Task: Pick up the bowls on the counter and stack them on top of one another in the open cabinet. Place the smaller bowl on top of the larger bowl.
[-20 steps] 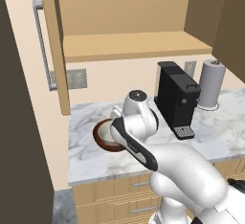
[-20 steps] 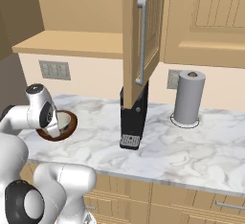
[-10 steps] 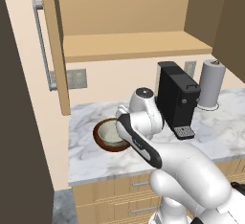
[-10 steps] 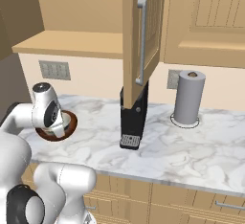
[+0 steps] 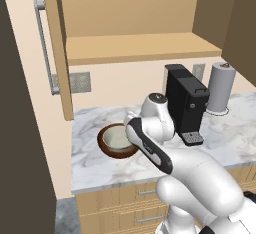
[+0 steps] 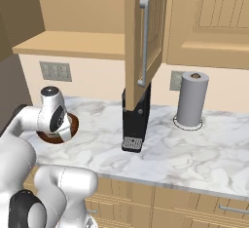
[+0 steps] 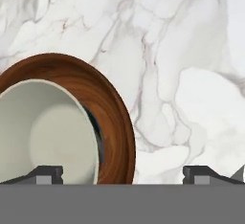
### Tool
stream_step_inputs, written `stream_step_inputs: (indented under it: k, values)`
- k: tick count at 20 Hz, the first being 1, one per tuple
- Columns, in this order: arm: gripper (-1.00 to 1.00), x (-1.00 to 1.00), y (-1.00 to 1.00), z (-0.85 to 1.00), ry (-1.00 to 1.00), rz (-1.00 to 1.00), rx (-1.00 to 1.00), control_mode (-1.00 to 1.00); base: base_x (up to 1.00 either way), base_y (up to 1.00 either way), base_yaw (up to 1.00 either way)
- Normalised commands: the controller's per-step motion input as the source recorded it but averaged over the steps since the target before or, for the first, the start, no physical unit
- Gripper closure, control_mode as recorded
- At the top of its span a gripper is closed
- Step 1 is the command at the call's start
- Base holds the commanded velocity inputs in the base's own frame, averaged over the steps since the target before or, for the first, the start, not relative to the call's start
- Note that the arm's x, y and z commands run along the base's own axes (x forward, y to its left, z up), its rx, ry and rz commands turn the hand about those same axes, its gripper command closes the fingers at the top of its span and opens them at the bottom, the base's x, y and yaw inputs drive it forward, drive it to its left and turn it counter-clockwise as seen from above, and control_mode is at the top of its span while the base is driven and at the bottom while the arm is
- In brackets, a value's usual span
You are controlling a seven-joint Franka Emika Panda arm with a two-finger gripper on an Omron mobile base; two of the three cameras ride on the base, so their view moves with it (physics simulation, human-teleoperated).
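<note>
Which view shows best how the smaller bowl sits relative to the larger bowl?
The hand view: the smaller bowl sits inside the larger bowl, close up. The left base view shows the same nesting from farther off; in the right base view the arm covers most of both.

Gripper: fingertips barely clear the hand view's bottom edge
Smaller bowl: cut off at left and bottom, hand view
Larger bowl: mostly hidden behind the arm, right base view
</note>
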Motion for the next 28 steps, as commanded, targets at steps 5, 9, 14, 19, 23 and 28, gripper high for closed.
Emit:
stream_step_inputs:
  k: [5,9,14,19,23,28]
  values:
    - [-1.00,0.00,-0.09,-0.15,0.00,0.05,0.00,-1.00,0.00,0.00,0.00]
    - [-1.00,0.07,0.00,-0.10,0.00,0.03,0.00,-1.00,0.00,0.00,0.00]
    - [-1.00,0.13,0.00,-0.10,0.00,0.03,0.01,-1.00,0.00,0.00,0.00]
    - [-1.00,0.11,0.00,-0.15,0.00,0.02,0.01,-1.00,0.00,0.00,0.00]
    - [-1.00,0.11,0.03,-0.16,0.00,0.02,0.00,-1.00,0.00,0.00,0.00]
    - [-1.00,0.10,0.16,-0.12,-0.03,0.01,0.00,-1.00,0.00,0.00,0.00]
